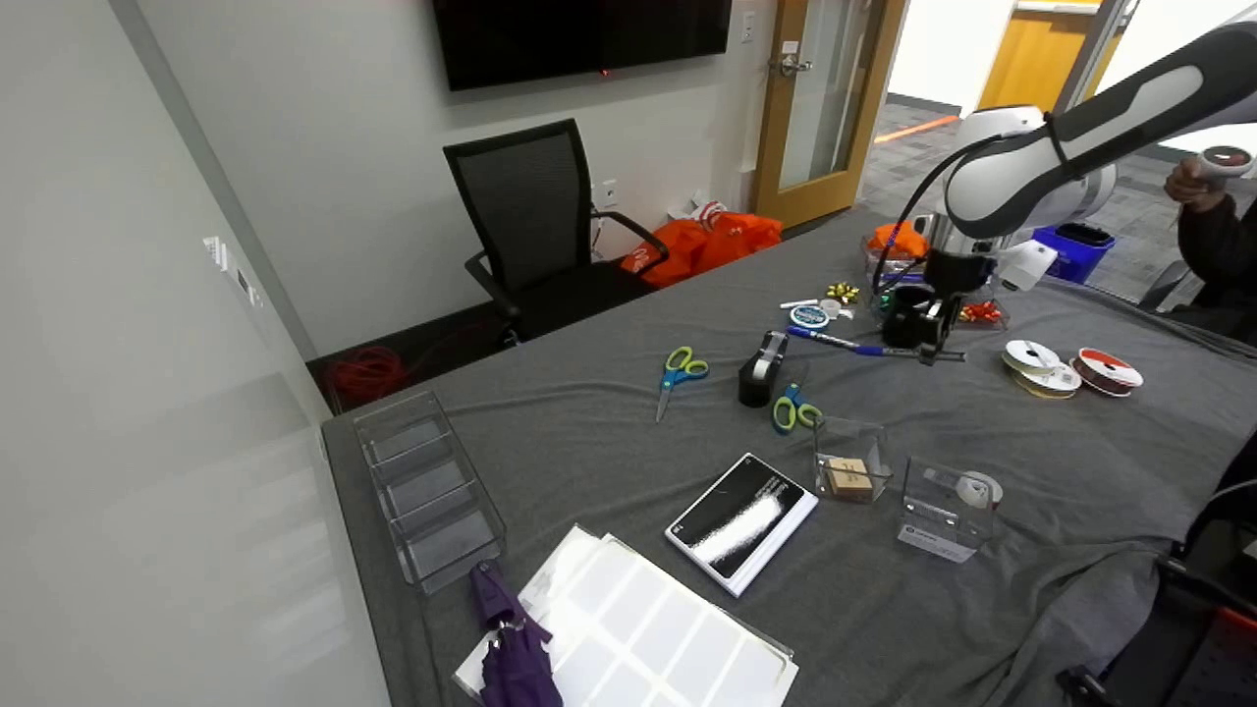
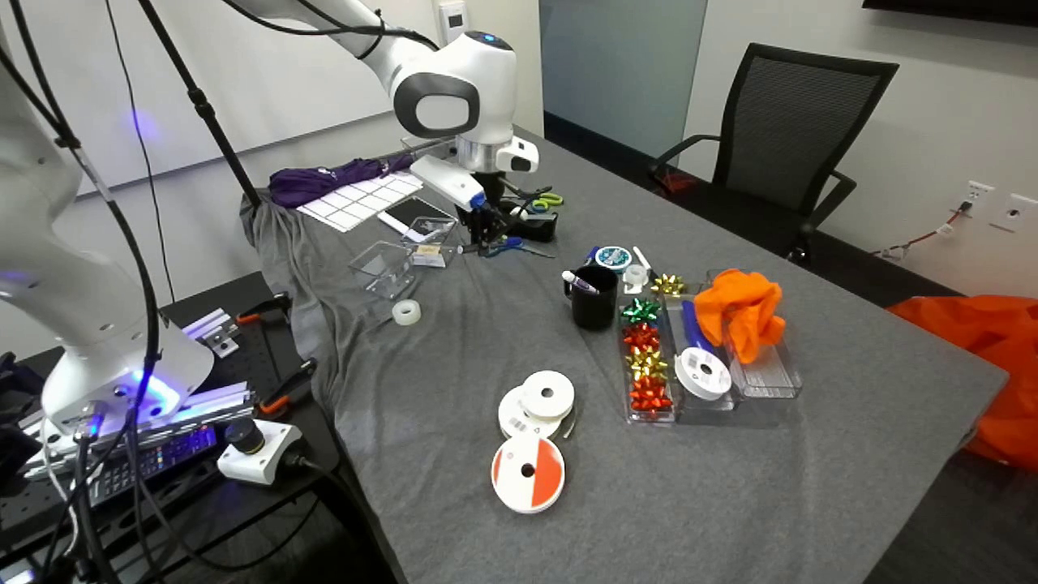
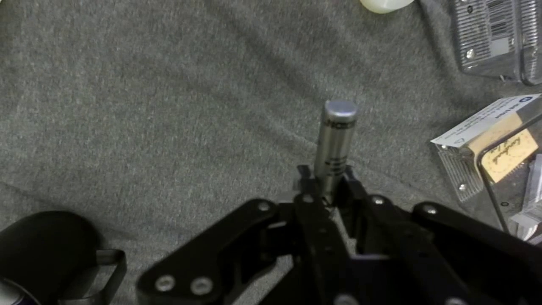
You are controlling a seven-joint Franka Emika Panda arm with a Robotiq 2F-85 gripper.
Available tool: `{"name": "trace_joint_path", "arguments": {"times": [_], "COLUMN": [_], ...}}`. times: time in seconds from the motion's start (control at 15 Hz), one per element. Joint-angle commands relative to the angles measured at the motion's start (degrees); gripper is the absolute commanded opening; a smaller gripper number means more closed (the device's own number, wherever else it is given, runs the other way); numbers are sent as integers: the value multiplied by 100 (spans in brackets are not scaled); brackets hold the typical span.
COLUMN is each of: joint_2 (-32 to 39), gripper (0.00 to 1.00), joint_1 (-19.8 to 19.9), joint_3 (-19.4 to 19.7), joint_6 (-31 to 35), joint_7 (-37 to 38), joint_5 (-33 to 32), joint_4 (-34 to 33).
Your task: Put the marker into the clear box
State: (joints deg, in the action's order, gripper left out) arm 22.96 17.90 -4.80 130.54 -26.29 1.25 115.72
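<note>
My gripper (image 3: 326,176), above the table in both exterior views (image 1: 928,352) (image 2: 484,239), is shut on a silver marker (image 3: 334,144) with blue ends. The marker lies roughly level across the fingertips in an exterior view (image 1: 899,352); part is hidden by the fingers. A clear box (image 1: 852,437) holding a tan block stands apart from the gripper; it also shows at the right of the wrist view (image 3: 459,173). A second clear box (image 1: 948,511) with a label is beside it, also in the wrist view (image 3: 487,42). Another blue marker (image 1: 825,338) lies on the table.
A black mug (image 2: 594,300) holding a white-and-purple marker is near the gripper. A tape dispenser (image 1: 764,368) and scissors (image 1: 793,407) lie near the boxes. Ribbon spools (image 2: 527,474), a tape roll (image 2: 406,312), a tray of bows (image 2: 649,415) and a compartment tray (image 1: 432,491) are around.
</note>
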Motion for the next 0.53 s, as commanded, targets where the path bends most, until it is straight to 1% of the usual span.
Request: {"name": "trace_joint_path", "arguments": {"times": [0.0,0.13,0.27,0.47], "joint_2": [-92,-283,-437,-657], "gripper": [4,4,4,4], "joint_1": [-229,-310,-433,-641], "joint_3": [208,176,169,137], "joint_6": [40,-77,-113,-169], "joint_7": [-117,-228,-308,-305], "joint_5": [91,116,12,22], "joint_4": [97,292,503,784]}}
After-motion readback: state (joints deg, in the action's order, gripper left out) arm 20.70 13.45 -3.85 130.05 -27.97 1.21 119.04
